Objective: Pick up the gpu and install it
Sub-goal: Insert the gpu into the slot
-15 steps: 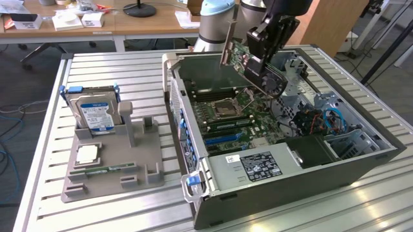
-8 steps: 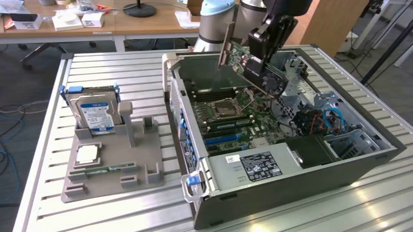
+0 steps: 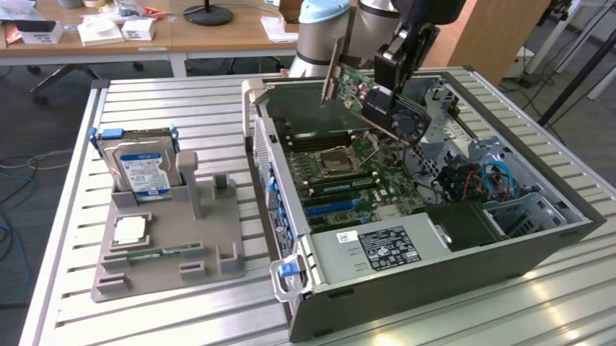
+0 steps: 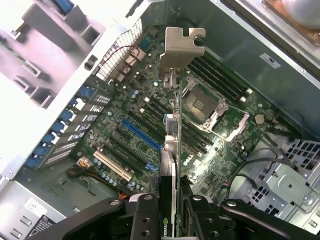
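Observation:
The gpu (image 3: 364, 92) is a thin card with a green board, a dark fan side and a silver bracket (image 3: 332, 68) at one end. It hangs tilted above the open computer case (image 3: 539, 241), over the motherboard (image 3: 351, 176). My gripper (image 3: 393, 88) is shut on its upper edge. In the wrist view the gpu (image 4: 173, 155) is seen edge-on between my black fingers (image 4: 147, 215), with its bracket (image 4: 182, 47) pointing away from the camera. It hovers above the blue expansion slot (image 4: 142, 135) and is seated in no slot.
At the exterior view's left, a grey fixture tray (image 3: 192, 238) holds a hard drive (image 3: 143, 169), a processor chip (image 3: 130, 231) and a green memory stick (image 3: 154, 252). The case walls, power supply (image 3: 380, 245) and drive cage (image 3: 520, 209) surround the motherboard.

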{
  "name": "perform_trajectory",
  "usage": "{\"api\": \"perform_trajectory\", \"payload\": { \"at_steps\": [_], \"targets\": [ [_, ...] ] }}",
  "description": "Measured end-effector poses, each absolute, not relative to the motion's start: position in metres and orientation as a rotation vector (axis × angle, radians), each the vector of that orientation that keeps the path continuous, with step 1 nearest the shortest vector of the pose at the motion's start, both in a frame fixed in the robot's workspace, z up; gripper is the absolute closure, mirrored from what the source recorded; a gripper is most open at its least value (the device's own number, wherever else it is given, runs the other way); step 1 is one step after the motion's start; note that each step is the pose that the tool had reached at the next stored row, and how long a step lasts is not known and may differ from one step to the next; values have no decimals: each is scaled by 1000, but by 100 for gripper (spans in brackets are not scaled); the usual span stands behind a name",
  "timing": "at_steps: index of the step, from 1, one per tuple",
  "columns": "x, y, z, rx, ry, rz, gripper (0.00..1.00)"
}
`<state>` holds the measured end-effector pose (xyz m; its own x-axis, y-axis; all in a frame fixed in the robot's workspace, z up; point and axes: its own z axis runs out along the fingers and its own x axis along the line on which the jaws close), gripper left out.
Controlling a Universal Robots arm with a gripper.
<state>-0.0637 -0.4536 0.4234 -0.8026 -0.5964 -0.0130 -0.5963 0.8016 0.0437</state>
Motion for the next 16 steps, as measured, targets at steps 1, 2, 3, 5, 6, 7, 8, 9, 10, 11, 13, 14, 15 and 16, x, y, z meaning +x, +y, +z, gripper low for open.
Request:
{"api": "perform_trajectory", "payload": {
  "at_steps": [1, 2, 3, 5, 6, 7, 8, 9, 10, 11, 13, 14, 15, 16],
  "targets": [
    [-64, -454, 423, 1009, -2973, -72, 74],
    [-64, -454, 423, 1030, -2965, -71, 74],
    [-64, -454, 423, 1051, -2957, -71, 74],
    [-64, -454, 423, 1095, -2940, -71, 74],
    [-64, -454, 423, 1116, -2932, -71, 74],
    [-64, -454, 423, 1137, -2924, -71, 74],
    [-64, -454, 423, 1158, -2915, -71, 74],
    [-64, -454, 423, 1179, -2906, -71, 74],
    [-64, -454, 423, 1200, -2897, -71, 74],
    [-64, -454, 423, 1222, -2888, -71, 74],
    [-64, -454, 422, 1261, -2870, -71, 74],
    [-64, -454, 422, 1281, -2861, -71, 74],
    [-64, -454, 422, 1300, -2852, -71, 74],
    [-64, -454, 422, 1320, -2843, -71, 74]
  ]
}}
